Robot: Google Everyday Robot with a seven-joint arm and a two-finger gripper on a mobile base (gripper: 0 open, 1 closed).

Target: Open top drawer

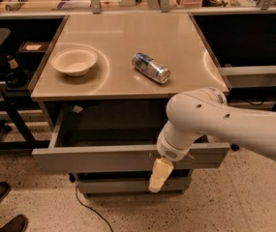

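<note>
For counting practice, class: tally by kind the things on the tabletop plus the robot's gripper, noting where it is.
Bowls: 1, white bowl
Cans: 1, can on its side
Grippers: 1, gripper at the lower front edge of the open top drawer
Total: 3

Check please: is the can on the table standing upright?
No, the can lies on its side on the table, while the gripper hangs low in front of the open top drawer.
</note>
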